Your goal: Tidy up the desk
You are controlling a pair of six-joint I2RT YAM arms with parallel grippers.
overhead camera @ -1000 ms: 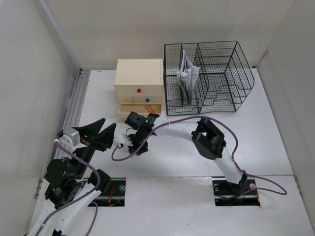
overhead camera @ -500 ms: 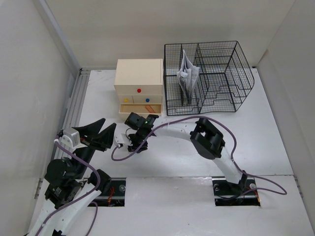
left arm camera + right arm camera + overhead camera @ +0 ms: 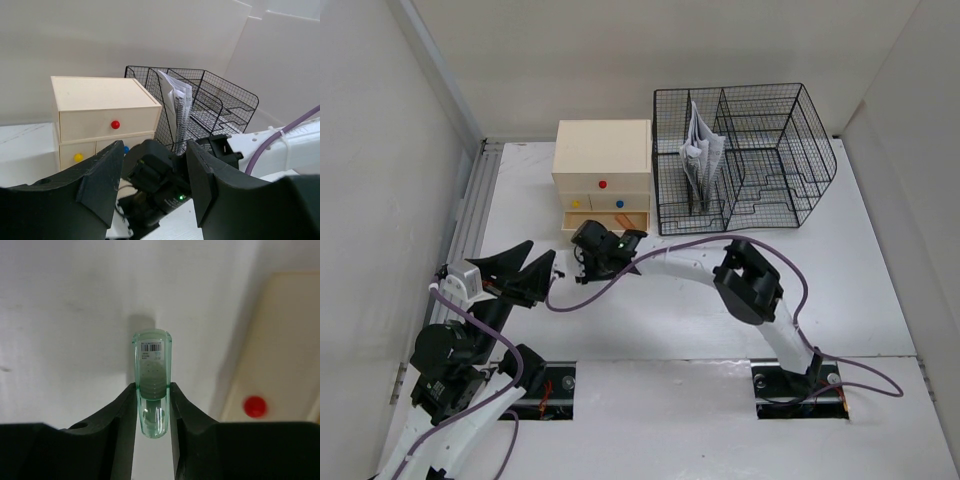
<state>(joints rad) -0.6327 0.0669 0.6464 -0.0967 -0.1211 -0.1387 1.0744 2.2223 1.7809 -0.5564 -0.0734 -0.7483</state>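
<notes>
The desk (image 3: 840, 270) is a white tabletop. In the right wrist view my right gripper (image 3: 152, 390) is shut on a clear green tube-shaped item (image 3: 152, 355) with a barcode label, both fingers pressed against its sides. From above, that gripper (image 3: 588, 262) hangs just in front of the cream drawer box (image 3: 602, 160), and the green item is hidden under it. My left gripper (image 3: 542, 258) hovers at the left, open with nothing between its fingers. In the left wrist view my left gripper (image 3: 155, 150) points at the right arm's wrist.
The drawer box's bottom drawer (image 3: 605, 220) stands open with an orange thing inside; its red knob (image 3: 255, 406) shows beside the green item. A black wire rack (image 3: 745, 155) holding papers (image 3: 700, 150) stands at the back right. A metal rail (image 3: 470, 220) runs along the left.
My right gripper has closed on the green item and moved back toward the drawer box. The small pale thing seen on the desk beside it still shows from above. The left arm stayed still.
</notes>
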